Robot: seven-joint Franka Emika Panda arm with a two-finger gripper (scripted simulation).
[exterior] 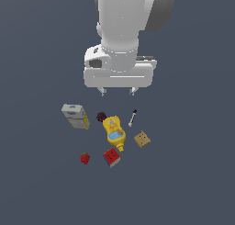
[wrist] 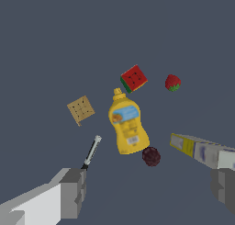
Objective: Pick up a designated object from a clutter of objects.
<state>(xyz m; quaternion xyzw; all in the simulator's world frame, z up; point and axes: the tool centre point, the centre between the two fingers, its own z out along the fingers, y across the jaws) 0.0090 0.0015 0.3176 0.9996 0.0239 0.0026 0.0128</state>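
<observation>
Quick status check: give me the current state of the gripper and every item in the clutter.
gripper: open, above the clutter, holding nothing
tan block: flat on the surface, apart from the others
yellow bottle: lying on its side
red puzzle cube: resting near the bottle's cap
strawberry: resting alone
grey-yellow box: lying down
dark plum: beside the bottle's base
marker: lying flat

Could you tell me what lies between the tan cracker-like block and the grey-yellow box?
The yellow bottle lies between the tan block and the grey-yellow box, with the dark plum by its base; both views show this.
</observation>
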